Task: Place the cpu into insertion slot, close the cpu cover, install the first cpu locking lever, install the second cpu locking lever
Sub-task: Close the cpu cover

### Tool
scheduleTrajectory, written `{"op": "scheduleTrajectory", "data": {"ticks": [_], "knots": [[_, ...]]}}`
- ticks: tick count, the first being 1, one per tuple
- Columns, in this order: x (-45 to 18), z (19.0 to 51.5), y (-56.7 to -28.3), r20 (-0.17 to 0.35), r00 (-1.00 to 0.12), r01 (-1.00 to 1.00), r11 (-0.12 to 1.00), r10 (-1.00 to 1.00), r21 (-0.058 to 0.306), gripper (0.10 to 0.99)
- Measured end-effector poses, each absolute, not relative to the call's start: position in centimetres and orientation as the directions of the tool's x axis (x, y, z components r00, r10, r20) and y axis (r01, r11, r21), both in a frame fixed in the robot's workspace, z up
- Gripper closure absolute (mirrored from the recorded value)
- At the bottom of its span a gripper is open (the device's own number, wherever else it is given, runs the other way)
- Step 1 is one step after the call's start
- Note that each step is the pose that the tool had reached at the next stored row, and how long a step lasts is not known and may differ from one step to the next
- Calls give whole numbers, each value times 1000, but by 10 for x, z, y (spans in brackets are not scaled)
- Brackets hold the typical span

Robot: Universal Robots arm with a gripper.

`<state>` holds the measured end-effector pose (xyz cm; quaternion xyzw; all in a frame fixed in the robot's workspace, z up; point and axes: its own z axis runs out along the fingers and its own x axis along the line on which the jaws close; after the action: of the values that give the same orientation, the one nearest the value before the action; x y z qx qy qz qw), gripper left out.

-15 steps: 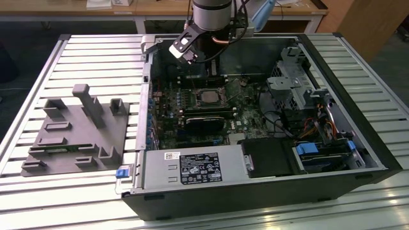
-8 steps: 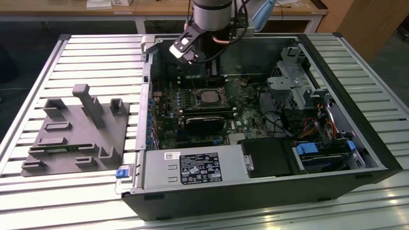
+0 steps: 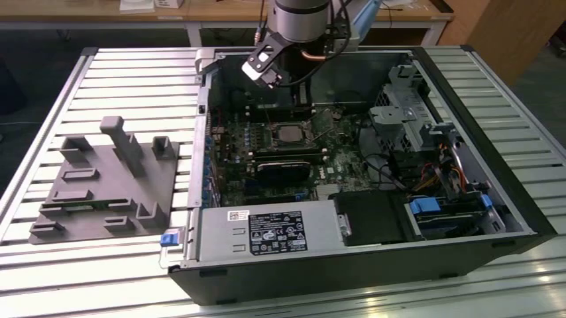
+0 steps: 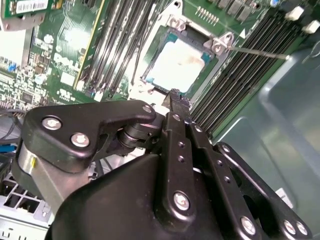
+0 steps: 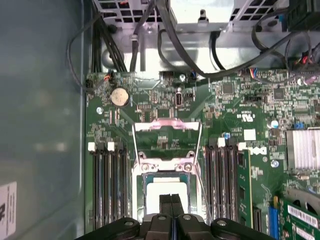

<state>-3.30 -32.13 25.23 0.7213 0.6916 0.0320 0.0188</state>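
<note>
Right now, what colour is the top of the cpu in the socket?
Pale silvery grey; the cpu shows best in the second wrist view.

The cpu [image 5: 155, 189], a flat square chip with a pale grey-silver top, is seated level in the insertion slot [image 4: 159, 42], a square socket set into the green circuit board [image 5: 260, 112]. The cpu cover [image 5: 167, 128], a thin silvery frame with a large central window, is swung open, clear of the slot. A thin wire locking lever [image 4: 257, 51] is released, angled away from the slot's corner.
</note>
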Motion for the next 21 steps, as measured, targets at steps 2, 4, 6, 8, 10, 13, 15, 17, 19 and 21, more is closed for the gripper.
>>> {"op": "scheduleTrajectory", "data": {"ticks": [2,4,6,8,10,13,15,17,19,21], "knots": [[-30,252,-321,20,41,997,-43,999,71,980],[-27,252,-321,20,41,997,-43,999,71,980],[-24,252,-321,20,41,997,-43,999,71,980],[-21,252,-321,20,41,997,-43,999,71,980],[-18,252,-321,20,41,997,-43,999,71,980],[-13,252,-321,20,41,997,-43,999,71,980],[-8,252,-321,20,41,997,-43,999,71,980],[-4,252,-321,20,41,997,-43,999,71,980],[1,252,-321,20,41,997,-43,999,71,980],[7,252,-321,20,41,997,-43,999,71,980]]}}
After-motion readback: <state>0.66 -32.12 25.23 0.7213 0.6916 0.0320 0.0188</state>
